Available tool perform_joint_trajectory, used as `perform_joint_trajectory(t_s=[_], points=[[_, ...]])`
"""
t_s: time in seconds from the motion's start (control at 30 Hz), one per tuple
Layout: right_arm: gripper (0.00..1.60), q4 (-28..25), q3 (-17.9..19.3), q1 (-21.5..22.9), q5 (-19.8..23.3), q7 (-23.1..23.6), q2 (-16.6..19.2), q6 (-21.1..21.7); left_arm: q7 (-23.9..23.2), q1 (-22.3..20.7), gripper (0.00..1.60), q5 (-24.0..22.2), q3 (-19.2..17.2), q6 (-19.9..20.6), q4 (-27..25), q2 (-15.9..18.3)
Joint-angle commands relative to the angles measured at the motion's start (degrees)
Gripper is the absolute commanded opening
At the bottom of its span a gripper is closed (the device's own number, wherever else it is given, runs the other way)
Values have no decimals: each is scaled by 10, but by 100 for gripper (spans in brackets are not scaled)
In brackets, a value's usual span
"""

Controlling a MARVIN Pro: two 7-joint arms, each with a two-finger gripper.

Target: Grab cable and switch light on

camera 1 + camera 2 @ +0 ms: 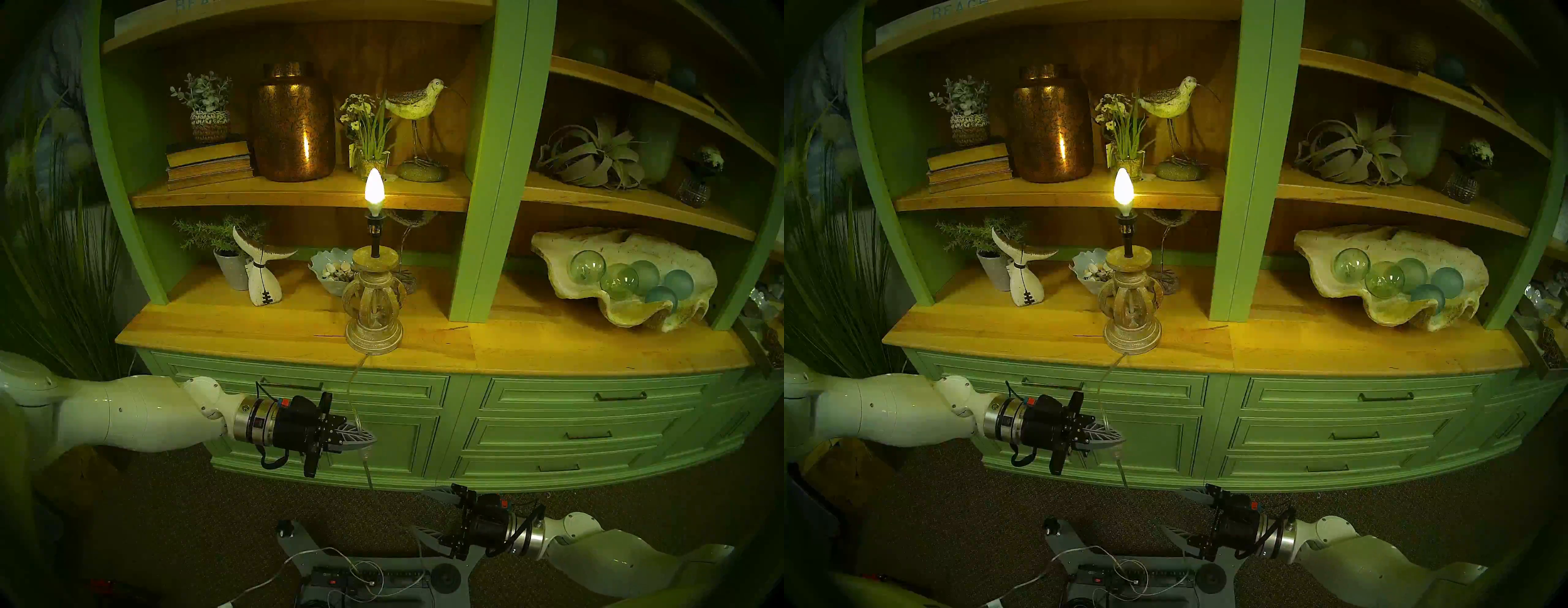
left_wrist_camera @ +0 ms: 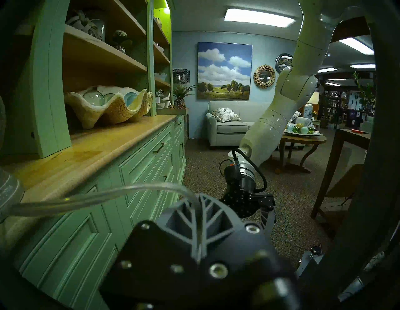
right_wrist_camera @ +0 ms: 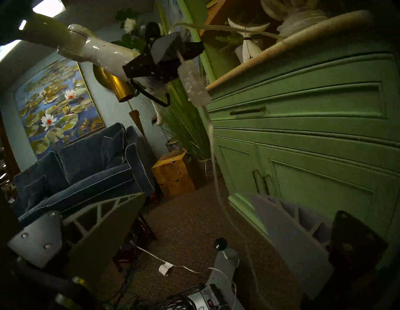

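Already lit: candle bulb (image 1: 374, 185) glowing on the lamp (image 1: 374, 312) at the worktop (image 1: 237, 327) front edge. Left hand (image 1: 360, 438) pressed together, pinching the clear cable (image 1: 354, 382) below the lamp, cord running near vertical down the drawer fronts. Inline switch (image 3: 194, 84) hanging just beneath that grip. Right hand (image 1: 426, 511) spread wide, empty, lower and right of the switch, likeliest arm for any further press. Partial lettering on the top shelf, reading "BEACH".
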Motion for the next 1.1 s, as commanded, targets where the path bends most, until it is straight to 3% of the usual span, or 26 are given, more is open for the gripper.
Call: perform_joint_trajectory(t_s=[0.0,0.3,0.67,0.73,1.07], points=[[160,-28,38,-21,10,-52,16,-56,-13,-14,0,0,-7,-4,-3,1],[160,-83,68,-26,3,-94,18,-123,-13,-14,0,2,-7,-4,-3,0],[160,-125,80,-98,1,-150,19,-183,-15,-15,0,4,-7,-4,-3,1],[160,-152,79,-111,-3,-154,16,-195,-19,-16,0,4,-8,-5,-4,1],[160,-212,101,-157,-32,-189,20,-195,-26,-18,0,3,-8,-6,-5,2]])
